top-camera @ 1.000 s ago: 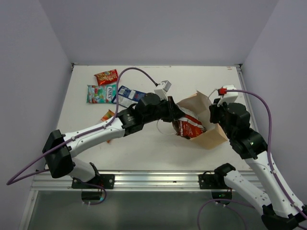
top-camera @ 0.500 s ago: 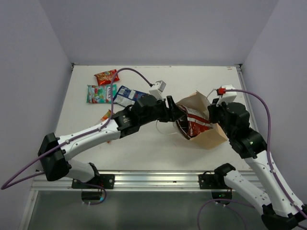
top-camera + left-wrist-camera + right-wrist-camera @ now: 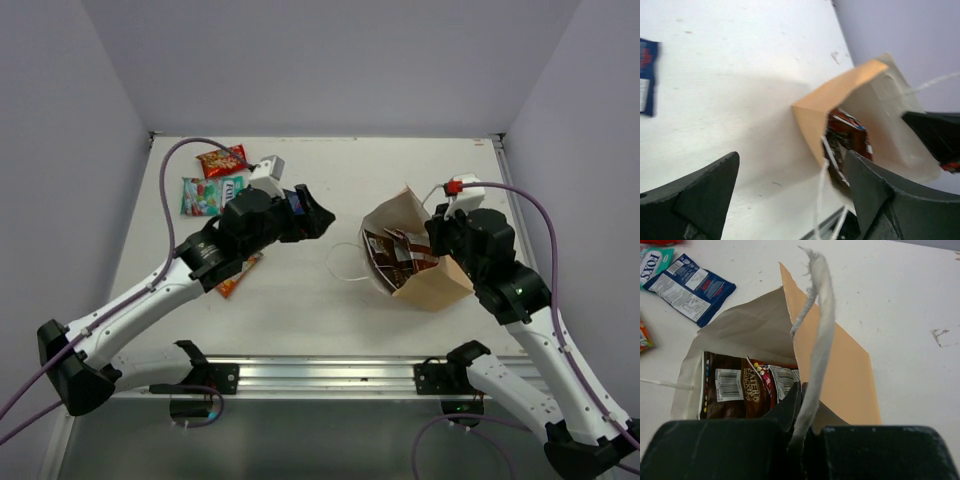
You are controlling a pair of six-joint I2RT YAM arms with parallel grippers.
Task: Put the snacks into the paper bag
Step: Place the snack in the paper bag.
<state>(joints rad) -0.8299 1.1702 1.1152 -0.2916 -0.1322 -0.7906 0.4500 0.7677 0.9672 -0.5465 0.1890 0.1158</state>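
L grip [image 3: 790, 157]: jaws wide, empty; over mid-table, clear of the bag.
R grip [image 3: 805, 432]: pinched shut on cord handle [image 3: 817, 315]; we judge it props the mouth open.
paper bag [image 3: 430, 285]: right side of table, mouth facing left.
snacks: brown pkt [image 3: 735, 390] & others inside the bag; red pkt [image 3: 221, 160], teal pkt [image 3: 205, 195] near far-left corner; orange pkt [image 3: 240, 275] under our L arm.

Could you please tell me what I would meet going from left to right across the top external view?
Teal-green packet → left hand → paper bag.
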